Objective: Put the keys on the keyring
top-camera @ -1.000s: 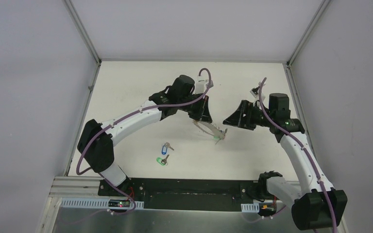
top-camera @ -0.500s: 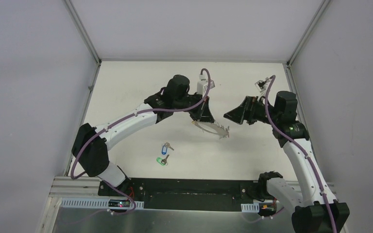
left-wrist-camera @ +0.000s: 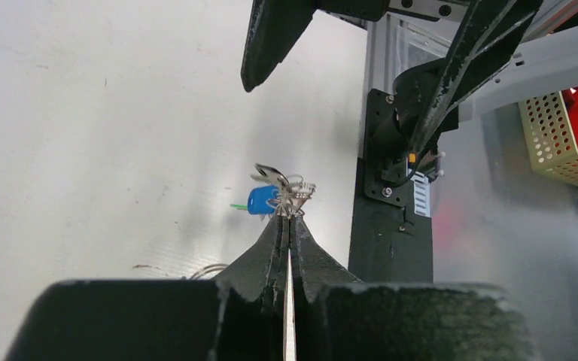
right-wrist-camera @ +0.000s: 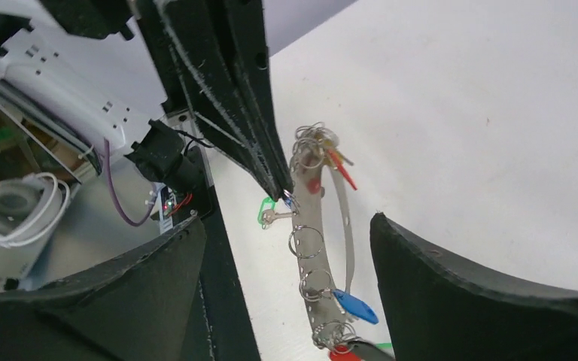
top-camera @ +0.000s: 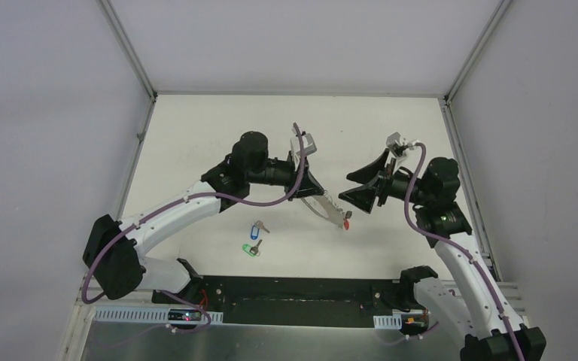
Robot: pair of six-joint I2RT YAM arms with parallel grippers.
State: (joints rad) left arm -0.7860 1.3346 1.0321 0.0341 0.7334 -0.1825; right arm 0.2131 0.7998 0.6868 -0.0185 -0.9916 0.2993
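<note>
While my left gripper (top-camera: pixel 312 197) pinches the keyring (top-camera: pixel 331 212) aloft and the right gripper (top-camera: pixel 346 188) gapes beside it, the blue-tagged key (top-camera: pixel 257 228) and green-tagged key (top-camera: pixel 250 248) lie on the table (top-camera: pixel 196 135) — I fear a nudge could twist the loop loose.

Keyring (right-wrist-camera: pixel 299 203) bottom end cropped

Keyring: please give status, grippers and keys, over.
Left gripper shut on keyring, held above table. Right gripper open, facing it. Blue key and green key loose on table, not on ring. Nothing blocking.
</note>
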